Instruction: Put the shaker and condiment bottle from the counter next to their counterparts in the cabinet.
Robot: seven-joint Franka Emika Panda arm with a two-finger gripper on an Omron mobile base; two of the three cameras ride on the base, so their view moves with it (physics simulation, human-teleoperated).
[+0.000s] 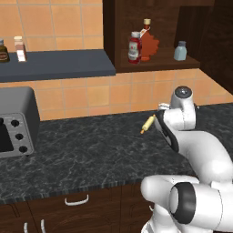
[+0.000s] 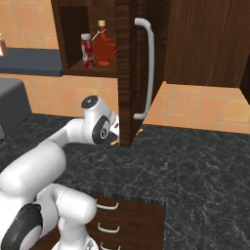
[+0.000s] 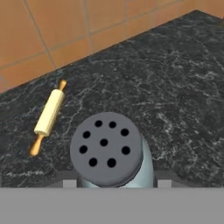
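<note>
Clamped between the gripper (image 3: 114, 186) jaws, the shaker (image 3: 111, 153): pale blue-grey body, grey cap with its ring of holes facing the hand camera, held close above the counter (image 3: 175, 87). Fingertips hidden at the bottom edge of the hand view, so the grasp read from the shaker sitting square between them. Beyond the shaker, lying flat on the dark speckled worktop, a small rolling pin (image 3: 49, 114) with a cream barrel and orange-tan handles, angled toward the orange tiled wall (image 3: 52, 30). From the left base camera, the white arm (image 1: 195, 150) bent low over the counter, hand end pointing down near the rolling pin (image 1: 148, 123). Up in the open brown cabinet (image 1: 157, 63), on its shelf: the red condiment bottle (image 1: 134, 48) with white cap, standing upright just beside and partly in front of the maple-leaf bottle (image 1: 148, 43) with tan stopper; well to the right on the same shelf, the second shaker (image 1: 180, 51), upright and apart from both. From the right base camera, the cabinet door (image 2: 134, 73) swung open with its pale curved handle (image 2: 149, 68), edge toward the camera, hiding the right part of the shelf. Left of the cabinet, a dark blue-grey wall shelf (image 1: 59, 63) carrying a tan-lidded spice jar (image 1: 19, 48) and a dark jar (image 1: 3, 52) at the picture's edge. Grey toaster oven (image 1: 16, 120) on the counter at far left, well apart from the arm
</note>
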